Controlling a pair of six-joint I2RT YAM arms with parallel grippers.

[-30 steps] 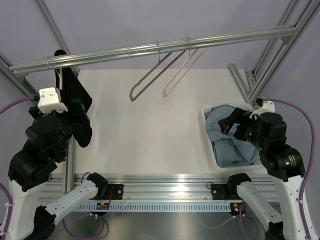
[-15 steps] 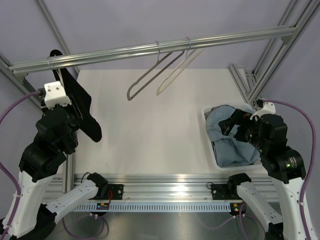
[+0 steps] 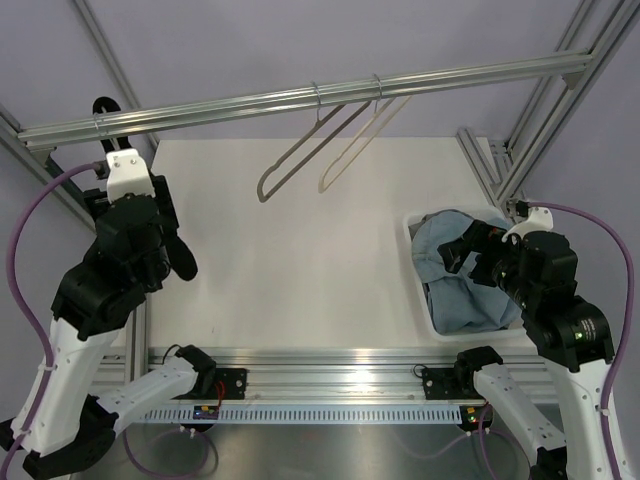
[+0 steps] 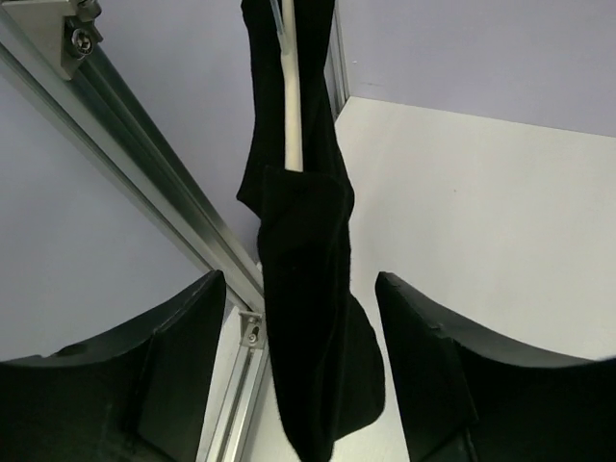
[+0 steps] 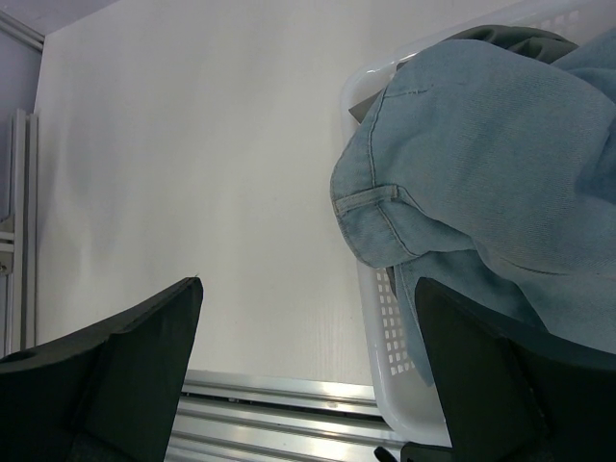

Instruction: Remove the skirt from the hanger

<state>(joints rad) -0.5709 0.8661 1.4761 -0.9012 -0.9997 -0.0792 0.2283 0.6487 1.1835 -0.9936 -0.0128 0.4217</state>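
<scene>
The grey-taupe hanger (image 3: 300,150) hangs bare on the rail, apart from both arms. I cannot make out the skirt for certain; a strip of dark grey fabric (image 5: 505,37) peeks from under the jeans (image 5: 491,173) in the basket. My left gripper (image 4: 298,279) is open at the far left. A plain black garment (image 4: 308,318) hangs between its jaws on a pale hanger arm (image 4: 289,96), with a gap on each side. In the top view, only that garment's lower lobe (image 3: 183,262) shows beside the left gripper (image 3: 160,235). My right gripper (image 5: 308,284) stands open and empty over the basket's left rim.
A cream hanger (image 3: 355,140) hangs beside the grey-taupe one on the metal rail (image 3: 300,98). The white perforated basket (image 5: 385,327) sits at the right, with jeans draped over its edge. An aluminium frame post (image 4: 164,183) runs close beside the black garment.
My left arm has moved back toward the rail, and the black garment has swung right and now shows less. Its jaws narrowed. The right arm stayed put.
</scene>
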